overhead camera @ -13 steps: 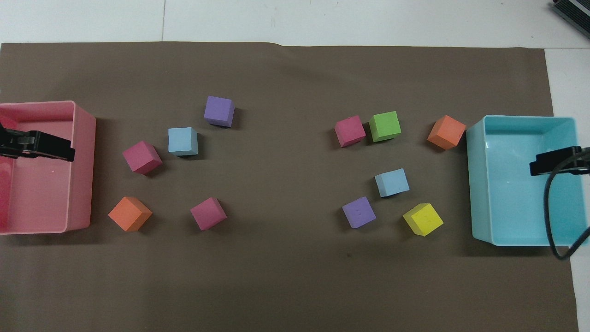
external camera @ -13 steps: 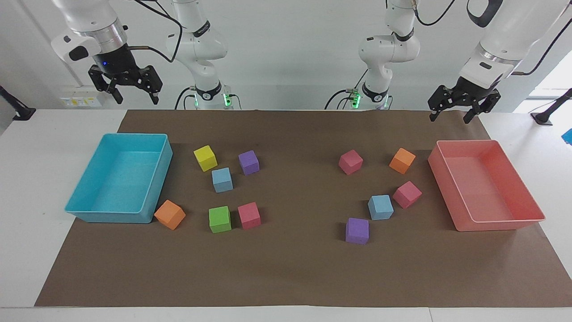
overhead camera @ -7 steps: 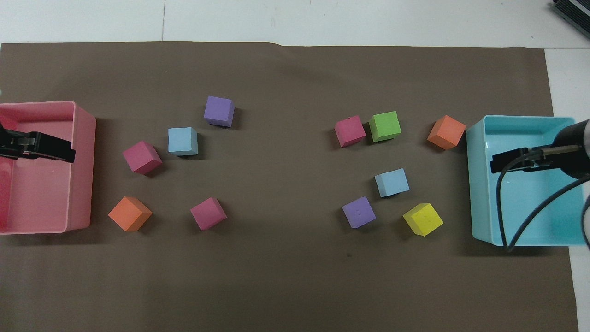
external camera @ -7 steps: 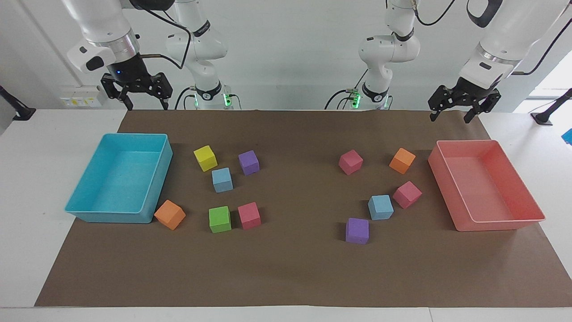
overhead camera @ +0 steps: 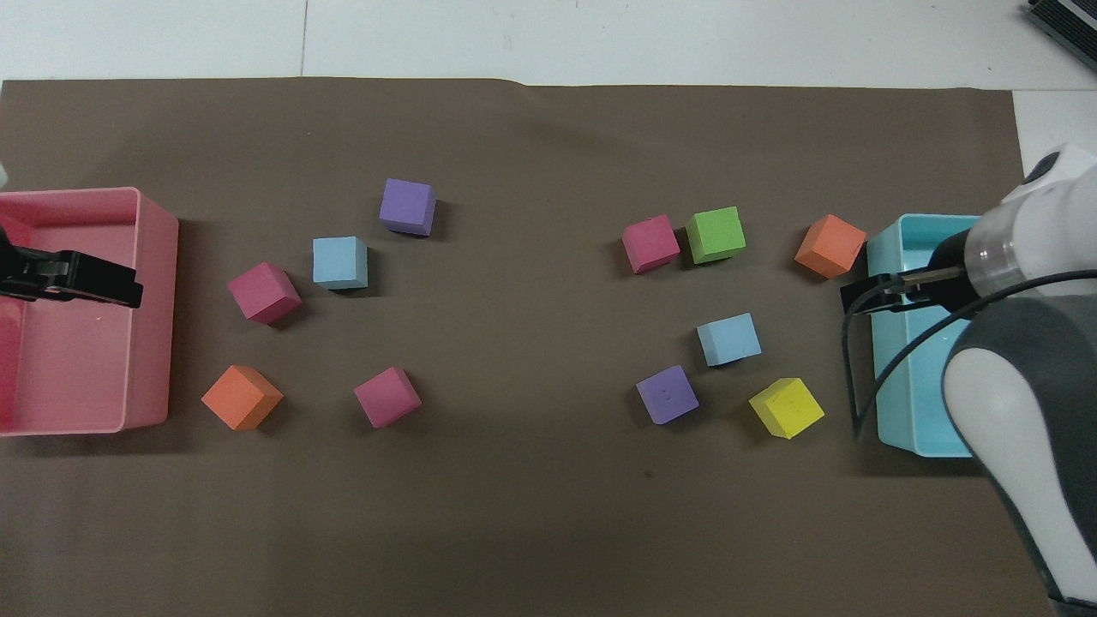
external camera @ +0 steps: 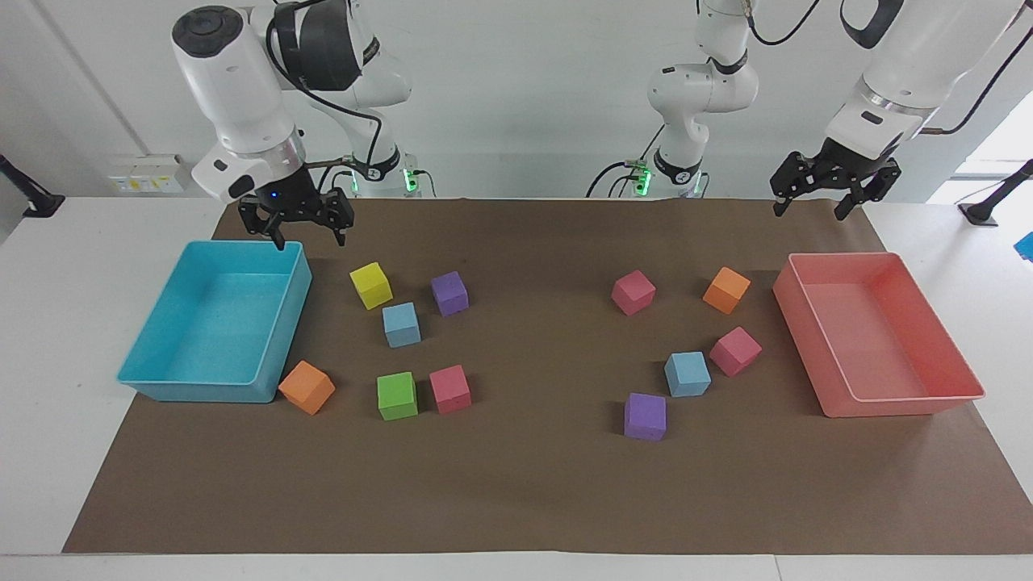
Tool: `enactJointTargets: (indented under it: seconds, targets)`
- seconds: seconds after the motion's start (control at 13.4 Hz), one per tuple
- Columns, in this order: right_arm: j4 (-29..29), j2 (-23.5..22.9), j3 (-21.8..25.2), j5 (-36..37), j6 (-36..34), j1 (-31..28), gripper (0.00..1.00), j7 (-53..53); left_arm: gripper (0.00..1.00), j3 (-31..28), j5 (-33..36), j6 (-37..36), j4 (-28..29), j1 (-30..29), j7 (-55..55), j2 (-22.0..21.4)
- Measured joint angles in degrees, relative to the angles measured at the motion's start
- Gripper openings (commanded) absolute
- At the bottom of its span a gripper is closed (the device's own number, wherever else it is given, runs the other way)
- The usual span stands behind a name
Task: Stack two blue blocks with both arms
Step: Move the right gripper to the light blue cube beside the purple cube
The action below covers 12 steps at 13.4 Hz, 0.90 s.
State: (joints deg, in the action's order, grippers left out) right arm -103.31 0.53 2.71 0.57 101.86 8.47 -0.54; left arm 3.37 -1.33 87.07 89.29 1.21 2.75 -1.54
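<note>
Two light blue blocks lie on the brown mat. One blue block [external camera: 401, 324] [overhead camera: 728, 338] sits between a yellow and a purple cube, toward the right arm's end. The other blue block [external camera: 687, 374] [overhead camera: 340, 262] sits beside a pink cube, toward the left arm's end. My right gripper [external camera: 311, 239] [overhead camera: 860, 296] hangs open and empty over the turquoise tray's rim, on the side where the cubes lie. My left gripper [external camera: 809, 213] [overhead camera: 120, 290] hangs open and empty over the pink tray. Neither gripper touches a block.
A turquoise tray [external camera: 153, 379] [overhead camera: 891, 428] and a pink tray [external camera: 904, 407] [overhead camera: 154, 326] stand at the mat's two ends. Around the blue blocks lie a yellow cube [external camera: 370, 286], a green cube [external camera: 397, 395], two purple cubes, two orange cubes and three pink cubes.
My right arm has swung down and toward the middle of the table, bringing its gripper to the turquoise tray's rim. The left gripper has barely moved. No block has moved.
</note>
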Motion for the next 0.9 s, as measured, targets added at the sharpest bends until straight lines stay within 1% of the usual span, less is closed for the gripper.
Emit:
enactJointTargets:
  seconds: [0.22,0.45,0.67,0.9]
  targets:
    - [-4.4,-2.3,-0.1,-0.3,6.5,2.8,1.00,0.0,1.00,0.0,0.0,0.0,0.0,0.0,0.0,0.0]
    - [-8.7,-3.7,-0.1,-0.4,13.1,4.1,1.00,0.0,1.00,0.0,0.0,0.0,0.0,0.0,0.0,0.0]
    - [-12.8,-4.4,-0.1,-0.4,18.1,5.1,1.00,0.0,1.00,0.0,0.0,0.0,0.0,0.0,0.0,0.0]
    - [-15.4,-5.4,-0.1,-0.4,22.1,6.3,1.00,-0.2,1.00,0.0,0.0,0.0,0.0,0.0,0.0,0.0]
